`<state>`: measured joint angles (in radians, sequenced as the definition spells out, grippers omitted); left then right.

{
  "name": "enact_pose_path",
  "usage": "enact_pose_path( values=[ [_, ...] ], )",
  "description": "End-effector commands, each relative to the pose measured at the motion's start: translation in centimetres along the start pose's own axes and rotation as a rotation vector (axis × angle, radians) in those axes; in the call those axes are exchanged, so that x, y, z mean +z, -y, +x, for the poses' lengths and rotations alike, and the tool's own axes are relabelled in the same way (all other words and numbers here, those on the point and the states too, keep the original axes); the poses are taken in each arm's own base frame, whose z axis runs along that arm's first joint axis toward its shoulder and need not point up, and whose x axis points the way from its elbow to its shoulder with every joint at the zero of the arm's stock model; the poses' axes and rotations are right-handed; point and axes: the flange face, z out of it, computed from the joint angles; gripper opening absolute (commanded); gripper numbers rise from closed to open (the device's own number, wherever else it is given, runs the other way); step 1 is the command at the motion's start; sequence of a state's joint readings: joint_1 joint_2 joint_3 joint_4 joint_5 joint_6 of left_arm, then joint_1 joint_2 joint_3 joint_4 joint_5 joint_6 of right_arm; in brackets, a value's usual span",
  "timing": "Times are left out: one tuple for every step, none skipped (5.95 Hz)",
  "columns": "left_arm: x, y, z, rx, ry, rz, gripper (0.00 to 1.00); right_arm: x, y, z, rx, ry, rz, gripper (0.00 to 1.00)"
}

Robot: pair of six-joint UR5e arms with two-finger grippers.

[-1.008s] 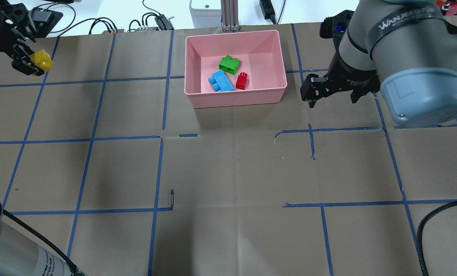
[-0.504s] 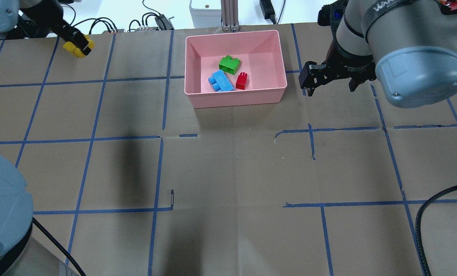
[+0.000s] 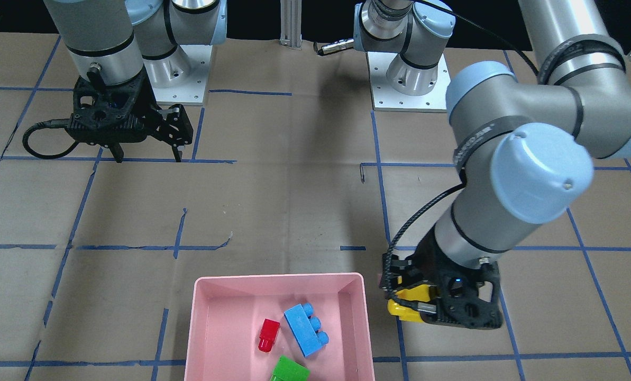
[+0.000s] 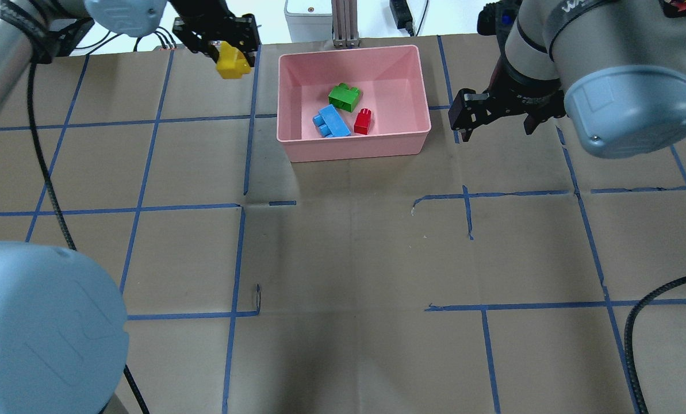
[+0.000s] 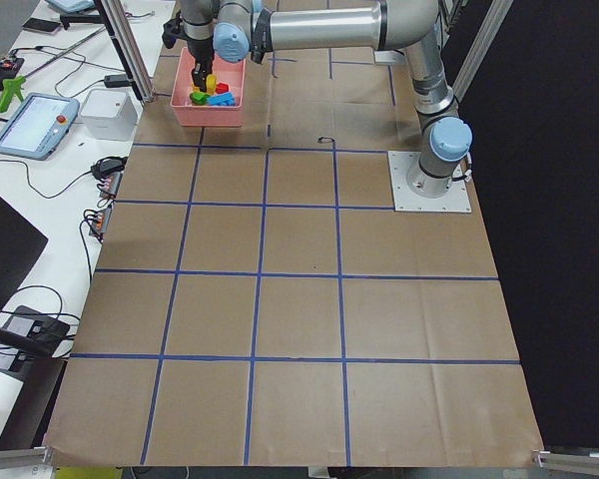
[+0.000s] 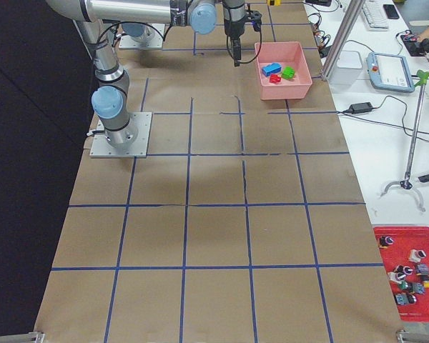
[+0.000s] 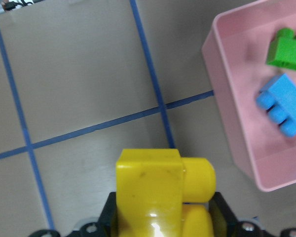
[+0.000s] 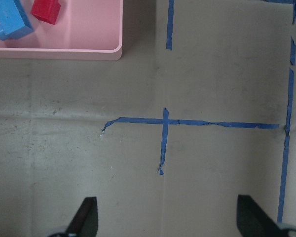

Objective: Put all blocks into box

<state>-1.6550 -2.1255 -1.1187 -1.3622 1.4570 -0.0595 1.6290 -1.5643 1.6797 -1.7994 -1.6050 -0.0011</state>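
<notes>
Pinching the yellow studded plastic toy brick [image 4: 232, 64] between the left fingers [image 4: 232, 53], clear of the brown paper-covered surface [image 4: 348, 259] with blue tape lines [image 4: 118, 122]. Hangs just outside the large shallow pink plastic box [image 4: 354, 150], beside its short wall on the robot's left, with studs toward that wall in the wrist view. Calls, most likely, for a short carry toward the robot's right, along the box's long axis, before release. Already holding, inside, a green studded brick [image 4: 344, 96], a longer light-blue brick [image 4: 331, 122], a small red brick [image 4: 363, 121], close together. Leaves the right fingers [image 4: 495, 131] spread and empty near the opposite short wall. Reads "WA…" in white on the right arm [image 4: 630, 103], rest cropped
</notes>
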Motion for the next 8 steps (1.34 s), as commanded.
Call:
enact_pose_path(
  values=[
    [7.8,0.9,7.3,-0.078,-0.006,-0.043,0.22,-0.1,0.0,0.0,0.0,0.002,0.002,1.0],
    [11.3,1.1,8.9,-0.118,-0.009,-0.031,0.25,-0.1,0.0,0.0,0.0,0.002,0.003,1.0],
    [13.2,0.8,10.1,-0.116,0.006,-0.035,0.49,0.0,0.1,0.0,0.001,0.002,0.002,1.0],
    [12.9,1.0,10.4,-0.132,0.011,-0.014,0.98,0.2,0.2,0.0,-0.001,0.002,-0.004,1.0],
    [11.3,1.1,10.4,-0.165,0.005,0.008,0.99,0.3,0.2,-0.1,-0.002,0.002,-0.006,1.0],
    [8.1,0.9,10.4,-0.165,-0.003,0.043,0.99,0.3,0.2,-0.1,-0.002,0.002,-0.004,1.0],
    [4.0,0.1,9.5,-0.167,-0.008,0.068,0.99,0.3,0.2,-0.1,-0.002,0.004,-0.004,1.0],
    [0.2,-0.3,5.9,-0.207,0.005,0.046,0.99,0.3,0.2,-0.1,-0.002,0.004,-0.004,1.0]
  ],
)
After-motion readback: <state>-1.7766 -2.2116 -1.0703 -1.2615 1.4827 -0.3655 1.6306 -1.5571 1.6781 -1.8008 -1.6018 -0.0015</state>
